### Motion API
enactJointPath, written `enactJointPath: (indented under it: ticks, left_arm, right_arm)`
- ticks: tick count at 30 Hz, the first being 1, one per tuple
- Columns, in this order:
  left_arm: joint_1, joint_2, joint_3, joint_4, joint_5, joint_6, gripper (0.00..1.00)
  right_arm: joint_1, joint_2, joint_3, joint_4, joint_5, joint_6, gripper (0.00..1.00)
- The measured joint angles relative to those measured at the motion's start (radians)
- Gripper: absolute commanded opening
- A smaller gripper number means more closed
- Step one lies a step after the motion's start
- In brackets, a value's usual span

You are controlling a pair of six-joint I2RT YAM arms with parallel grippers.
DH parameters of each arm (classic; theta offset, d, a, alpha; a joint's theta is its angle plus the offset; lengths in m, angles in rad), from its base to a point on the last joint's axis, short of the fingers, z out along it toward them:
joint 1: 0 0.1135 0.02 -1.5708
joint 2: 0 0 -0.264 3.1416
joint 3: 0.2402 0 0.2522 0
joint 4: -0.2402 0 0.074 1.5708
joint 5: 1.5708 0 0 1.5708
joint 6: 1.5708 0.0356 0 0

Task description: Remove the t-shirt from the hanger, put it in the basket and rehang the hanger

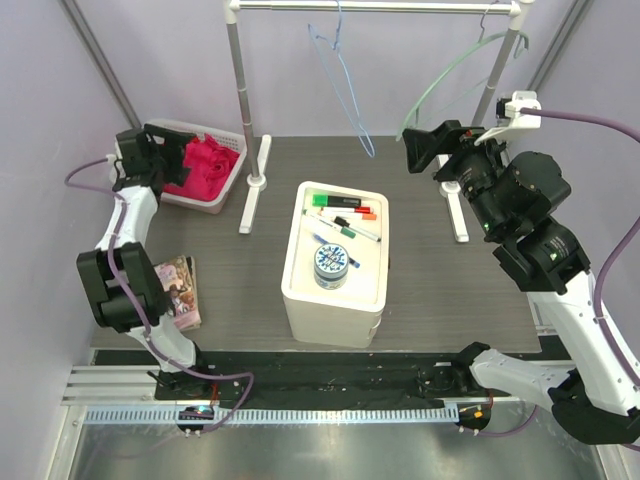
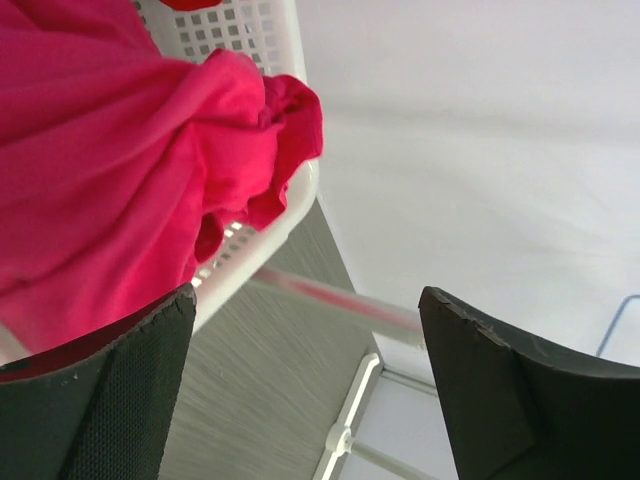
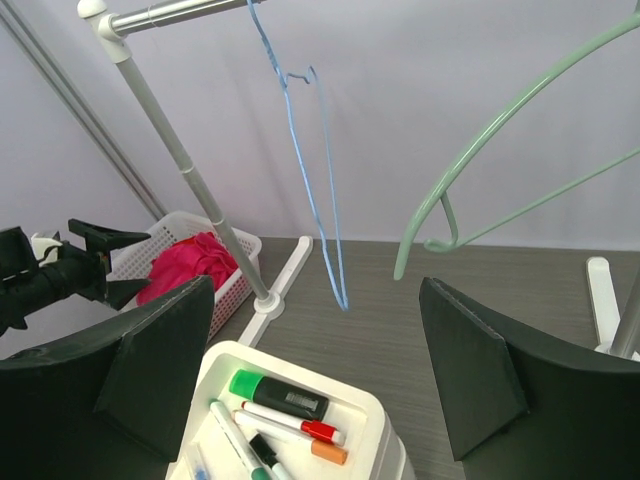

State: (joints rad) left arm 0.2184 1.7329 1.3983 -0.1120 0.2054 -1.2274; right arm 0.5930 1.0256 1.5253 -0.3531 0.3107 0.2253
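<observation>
The red t-shirt [image 1: 205, 165] lies bunched in a white basket [image 1: 190, 127] at the back left, its folds spilling over the basket's rim [image 2: 285, 40]. My left gripper [image 1: 168, 158] stands open just beside the t-shirt [image 2: 110, 170], nothing between its fingers [image 2: 305, 300]. A bare blue wire hanger [image 1: 345, 90] and a bare green hanger [image 1: 450, 75] hang from the rail. My right gripper [image 1: 425, 148] is open below the green hanger [image 3: 480, 150], facing the blue hanger [image 3: 320, 190], and holds nothing [image 3: 315, 285].
A white box [image 1: 335, 300] at table centre holds markers [image 1: 345, 210] and a round tin [image 1: 331, 266]. A book [image 1: 180, 290] lies at the front left. The rack's posts [image 1: 243, 95] and white feet [image 1: 255, 185] stand at the back.
</observation>
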Motion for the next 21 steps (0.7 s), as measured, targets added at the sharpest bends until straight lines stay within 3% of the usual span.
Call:
enactJointPath:
  ticks: [9, 17, 21]
  left_arm:
    - [-0.034, -0.203, -0.17, -0.044, 0.008, 0.037, 0.93]
    - [-0.286, -0.366, -0.282, -0.047, 0.036, 0.189, 0.93]
    - [-0.304, -0.486, -0.383, -0.045, 0.06, 0.246, 0.92]
  right_arm:
    - [0.0, 0.002, -0.007, -0.047, 0.029, 0.055, 0.89]
    - [0.0, -0.019, -0.028, -0.272, 0.153, 0.146, 0.9]
    - [0.0, -0.131, -0.158, -0.367, 0.23, 0.206, 0.93]
